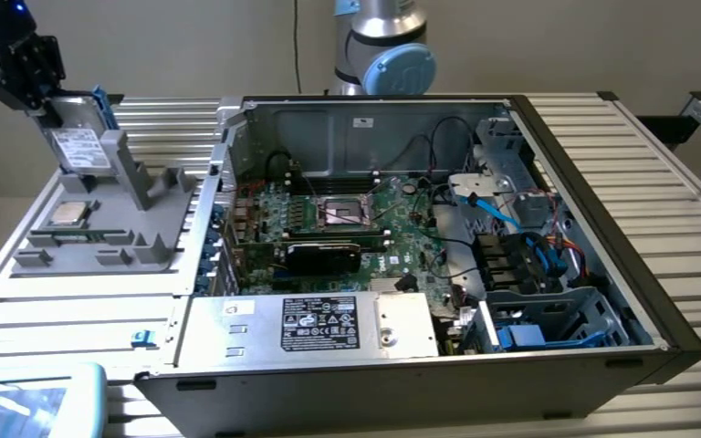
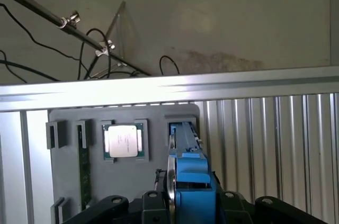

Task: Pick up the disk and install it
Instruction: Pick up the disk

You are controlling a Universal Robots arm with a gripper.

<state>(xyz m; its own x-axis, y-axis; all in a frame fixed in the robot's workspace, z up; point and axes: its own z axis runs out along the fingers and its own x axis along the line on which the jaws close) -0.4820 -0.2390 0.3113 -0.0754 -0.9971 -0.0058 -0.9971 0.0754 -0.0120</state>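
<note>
End effector (image 1: pixel 58 102) clamps the disk (image 1: pixel 80 144) at grey tray (image 1: pixel 143 242) on ribbed metal table (image 1: pixel 70 310), beige wall (image 1: pixel 180 46) behind.

One arm (image 1: pixel 381 50): silver link with a pale-blue joint cap, standing upright at the top middle of the exterior view. The wrist and gripper (image 1: pixel 48 100) are far over at the exterior view's upper left, well apart from that joint. The gripper body is black, fingers pointing straight down. A small blue light glows on the wrist above it. Jaws are partway closed, clamped on the upper end of the disk (image 1: pixel 80 146), which hangs below them, near upright and leaning slightly. In the wrist view, black fingers (image 2: pixel 153 208) sit on either side of the disk's blue edge, pressing it from both sides, disk edge-on between them.
</note>
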